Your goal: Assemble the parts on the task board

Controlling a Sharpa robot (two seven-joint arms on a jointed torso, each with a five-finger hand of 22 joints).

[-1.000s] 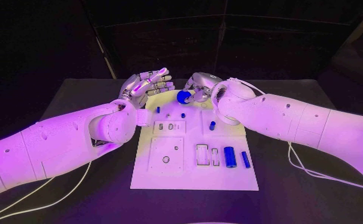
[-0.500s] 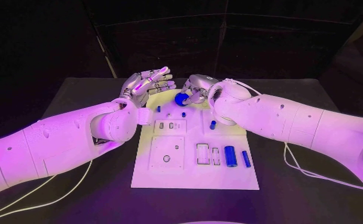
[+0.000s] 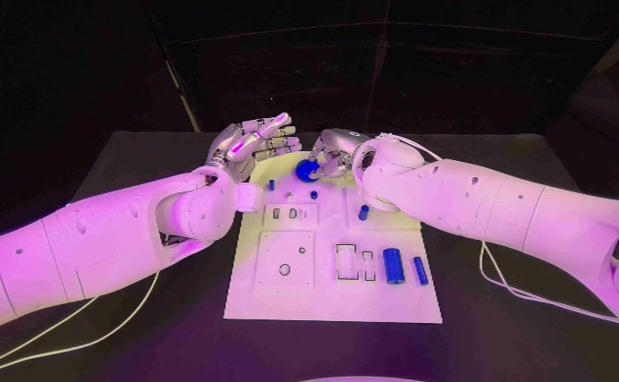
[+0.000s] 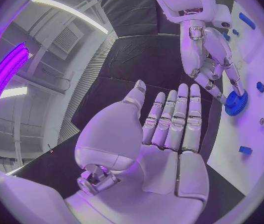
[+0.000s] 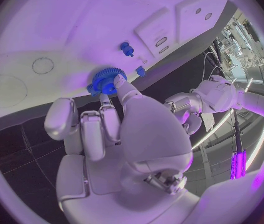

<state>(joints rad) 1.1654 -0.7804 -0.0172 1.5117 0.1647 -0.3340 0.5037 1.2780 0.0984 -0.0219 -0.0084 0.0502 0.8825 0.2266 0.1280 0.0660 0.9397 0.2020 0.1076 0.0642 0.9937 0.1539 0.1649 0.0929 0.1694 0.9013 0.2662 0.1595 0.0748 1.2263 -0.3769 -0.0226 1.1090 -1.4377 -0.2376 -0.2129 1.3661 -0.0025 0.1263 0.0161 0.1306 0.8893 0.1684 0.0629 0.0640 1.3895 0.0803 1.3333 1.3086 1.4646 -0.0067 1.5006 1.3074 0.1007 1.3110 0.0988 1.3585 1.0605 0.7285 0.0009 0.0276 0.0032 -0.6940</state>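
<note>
So I've got my right hand [image 3: 333, 151] up at the far edge of the task board [image 3: 333, 297], pinching a blue gear [image 3: 309, 169] between its fingertips; the gear sits right over the board's far edge, roughly at the middle of that edge. From the right wrist view the gear [image 5: 107, 80] is low over the white surface, but I can't tell if it's touching or just hovering. My left hand [image 3: 250, 145] is beside it, near the board's far-left corner, fingers straight and spread a bit, palm empty, holding nothing. The left wrist view shows that flat open palm [image 4: 169, 149] with the right hand's fingers [image 4: 216, 59] coming down onto the gear [image 4: 236, 102] just past it, so the two hands are close but there's a clear gap between them. Down the board there's a small blue peg [image 3: 270, 185] and another blue peg [image 3: 312, 195] just in from the far edge, a short blue piece [image 3: 362, 213] toward the right edge, and two blue cylinders [image 3: 392, 267] lying side by side by the right edge in the near half. The near edge of the board and the black table [image 3: 516, 328] around it have plenty of room; the tight spot is the far edge where both hands sit.
</note>
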